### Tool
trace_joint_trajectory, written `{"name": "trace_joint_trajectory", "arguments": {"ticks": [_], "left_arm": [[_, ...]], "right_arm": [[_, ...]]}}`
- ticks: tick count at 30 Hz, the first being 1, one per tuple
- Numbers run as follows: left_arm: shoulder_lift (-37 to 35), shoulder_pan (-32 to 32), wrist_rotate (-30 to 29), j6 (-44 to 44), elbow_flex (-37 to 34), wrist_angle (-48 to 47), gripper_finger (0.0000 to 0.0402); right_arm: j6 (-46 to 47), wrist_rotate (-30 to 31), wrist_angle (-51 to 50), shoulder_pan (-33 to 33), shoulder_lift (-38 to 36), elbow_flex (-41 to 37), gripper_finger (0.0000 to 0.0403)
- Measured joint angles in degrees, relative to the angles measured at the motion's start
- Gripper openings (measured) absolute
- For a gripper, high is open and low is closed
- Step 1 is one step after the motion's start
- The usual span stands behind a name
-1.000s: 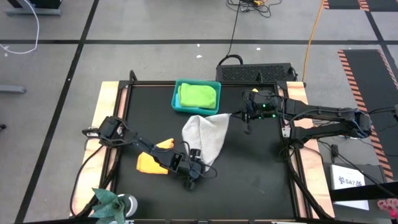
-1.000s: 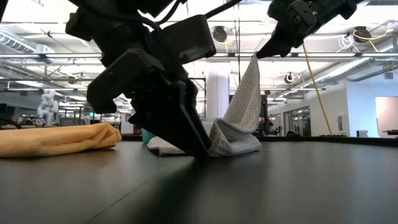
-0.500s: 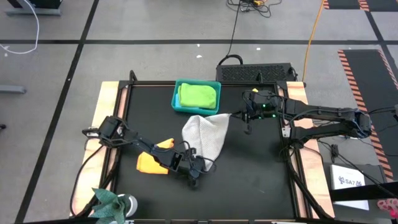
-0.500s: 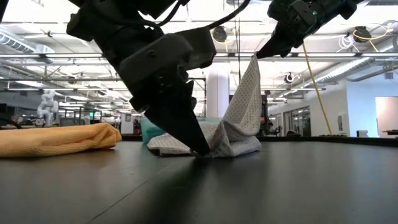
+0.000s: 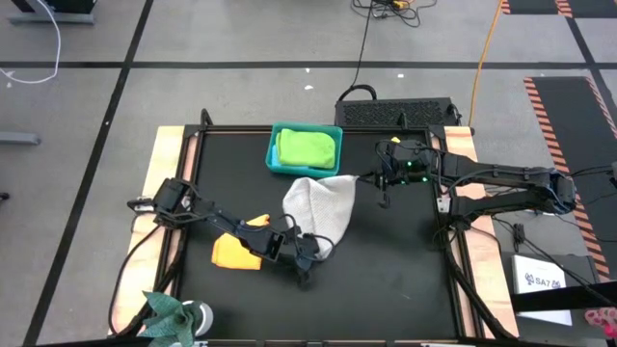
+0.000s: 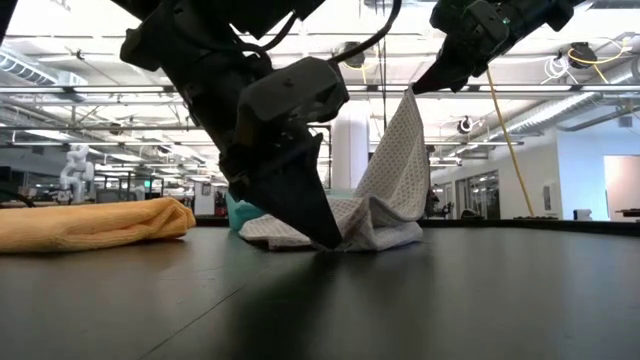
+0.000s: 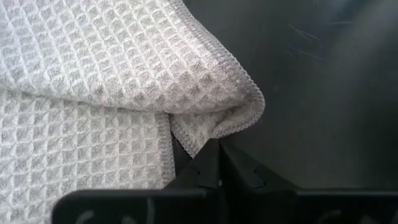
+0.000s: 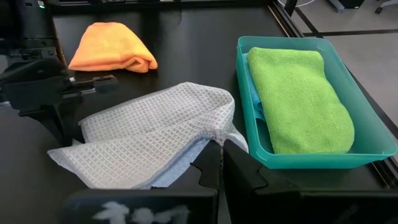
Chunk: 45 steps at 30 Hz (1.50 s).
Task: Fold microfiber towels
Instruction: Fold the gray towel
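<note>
Grey waffle towel (image 5: pixel 318 210) lies mid-table, soft, light and limp, best taken by its hemmed corners. Left gripper (image 5: pixel 307 258) is pinched closed on the near corner at the tabletop; right gripper (image 5: pixel 363 178) holds the far corner raised. Bare table (image 5: pixel 386 260) offers room; bin (image 5: pixel 305 149) crowds the far edge.

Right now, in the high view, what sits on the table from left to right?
Orange towel → left gripper, fingers shut on the near corner of the grey towel → right gripper, holding that towel's far corner. The teal bin lies behind, overlapping in order.
</note>
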Motion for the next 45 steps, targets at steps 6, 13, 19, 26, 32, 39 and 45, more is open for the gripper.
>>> {"name": "trace_joint_trajectory", "arguments": {"ticks": [6,13,19,26,32,39,45], "left_arm": [[-0.02,0.00,-0.63,1.32,0.00,-1.23,0.0061],[-0.04,0.03,-0.58,2.16,0.00,-1.01,0.0120],[-0.02,-0.55,0.52,9.44,0.00,0.04,0.0133],[0.00,-0.52,-0.24,13.70,0.00,0.07,0.0134],[2.77,-0.55,-2.70,12.12,0.13,2.59,0.0134],[4.62,-0.51,-4.17,9.08,0.09,8.67,0.0134],[4.72,-0.42,-4.58,7.09,0.07,8.92,0.0101]], "right_arm": [[-0.45,-0.02,0.00,0.00,0.00,0.00,0.0000],[-1.36,-0.03,-0.02,0.00,0.00,0.00,0.0000],[-1.46,-0.03,-0.04,0.00,0.00,0.00,0.0000],[-1.46,-0.04,-0.04,0.00,0.00,0.00,0.0000],[-1.46,-0.02,-0.04,0.00,-0.02,0.00,0.0000],[-1.27,0.03,-0.07,0.00,-0.02,0.00,0.0000],[-0.83,0.13,-0.07,0.00,-0.02,0.00,0.0000]]}}
